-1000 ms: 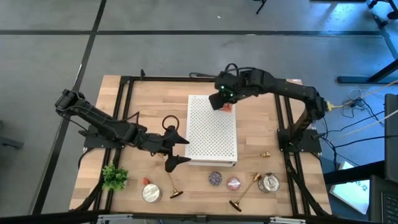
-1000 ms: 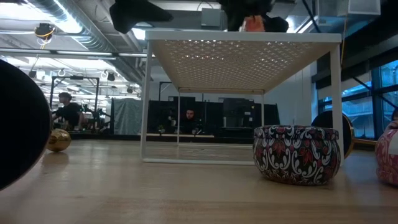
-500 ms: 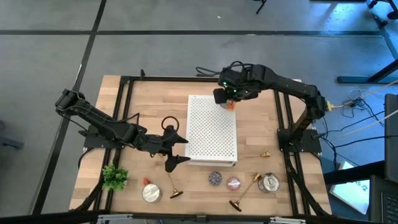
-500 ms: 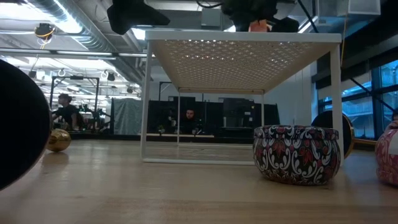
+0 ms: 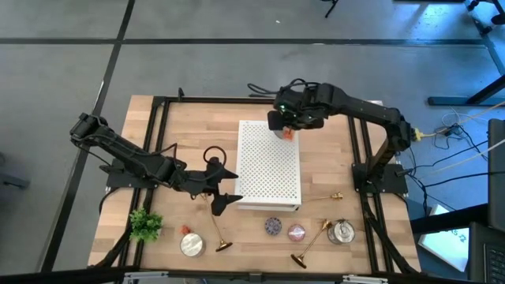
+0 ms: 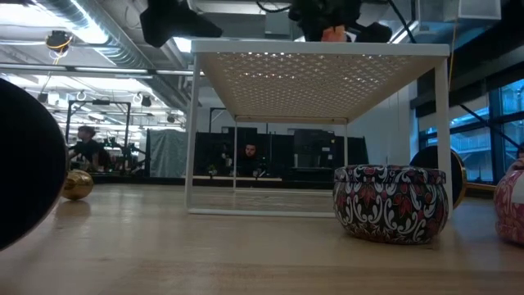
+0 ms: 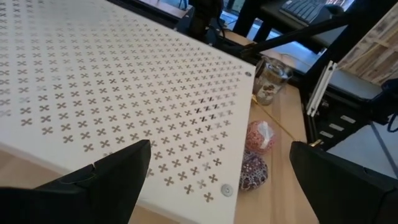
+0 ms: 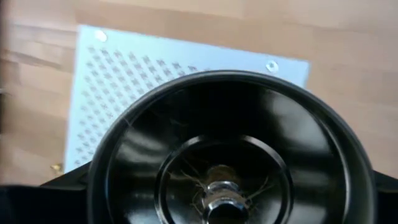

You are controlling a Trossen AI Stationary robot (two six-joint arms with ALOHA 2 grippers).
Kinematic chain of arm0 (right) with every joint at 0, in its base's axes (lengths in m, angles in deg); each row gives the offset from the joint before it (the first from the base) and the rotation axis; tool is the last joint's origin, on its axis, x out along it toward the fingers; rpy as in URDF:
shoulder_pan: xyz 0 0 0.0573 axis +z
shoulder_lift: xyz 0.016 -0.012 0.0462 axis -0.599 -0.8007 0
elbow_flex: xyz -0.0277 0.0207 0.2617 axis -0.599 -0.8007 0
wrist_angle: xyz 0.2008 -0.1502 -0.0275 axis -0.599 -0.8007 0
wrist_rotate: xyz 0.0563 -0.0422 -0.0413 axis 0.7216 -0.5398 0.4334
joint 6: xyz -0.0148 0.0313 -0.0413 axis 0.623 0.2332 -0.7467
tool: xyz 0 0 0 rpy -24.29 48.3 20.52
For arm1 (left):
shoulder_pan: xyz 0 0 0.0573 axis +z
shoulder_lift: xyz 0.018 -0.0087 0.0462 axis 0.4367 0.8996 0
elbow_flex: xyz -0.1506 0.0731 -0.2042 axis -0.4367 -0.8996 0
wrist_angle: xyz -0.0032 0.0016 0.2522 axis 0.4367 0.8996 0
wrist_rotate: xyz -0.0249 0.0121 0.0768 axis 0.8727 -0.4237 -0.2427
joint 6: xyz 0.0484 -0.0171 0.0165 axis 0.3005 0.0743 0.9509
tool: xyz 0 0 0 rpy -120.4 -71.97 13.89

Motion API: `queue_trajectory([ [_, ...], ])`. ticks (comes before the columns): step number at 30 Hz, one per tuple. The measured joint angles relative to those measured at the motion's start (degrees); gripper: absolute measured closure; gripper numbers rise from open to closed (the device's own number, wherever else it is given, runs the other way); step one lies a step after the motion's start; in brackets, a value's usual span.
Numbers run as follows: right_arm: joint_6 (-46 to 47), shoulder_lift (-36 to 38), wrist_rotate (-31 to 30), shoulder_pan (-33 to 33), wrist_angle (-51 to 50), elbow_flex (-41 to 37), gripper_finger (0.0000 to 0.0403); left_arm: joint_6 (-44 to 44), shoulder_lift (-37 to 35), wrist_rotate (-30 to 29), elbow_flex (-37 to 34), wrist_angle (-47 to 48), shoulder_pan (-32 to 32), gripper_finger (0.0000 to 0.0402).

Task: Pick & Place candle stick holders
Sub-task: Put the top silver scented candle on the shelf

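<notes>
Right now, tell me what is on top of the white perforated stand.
Nothing is on the white perforated stand yet; the small orange part showing over its far edge belongs to the object held by the right gripper. No candle stick holders are on it.

A robotics lab or open workshop hall: a light wooden butcher-block table (image 5: 189, 134) edged by a black metal frame (image 5: 162, 118) stands on a grey concrete floor crossed by dark seams (image 5: 118, 31), with loose cables (image 5: 450, 130) trailing to the right. Seen level across the tabletop, exposed silver ceiling ducts (image 6: 98, 33) run overhead, tall windows (image 6: 483, 139) line the right wall, and people (image 6: 86, 147) sit at equipment-laden benches far behind.
</notes>
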Motion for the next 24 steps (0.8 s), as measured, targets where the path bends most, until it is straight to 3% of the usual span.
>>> queue_trajectory([
  [5,0.57,-2.62,-0.85,0.74,-2.52,0.0,0.0049,0.07,0.0,0.04,0.0,2.31,0.78,0.002],
  [14,-2.94,-7.32,1.98,1.52,2.47,0.06,0.0049,0.85,0.0,0.09,0.0,3.18,2.33,0.002],
  [24,-3.17,-5.53,-2.85,1.19,-1.04,-0.1,0.0049,0.96,0.0,0.15,0.0,3.76,2.26,0.002],
])
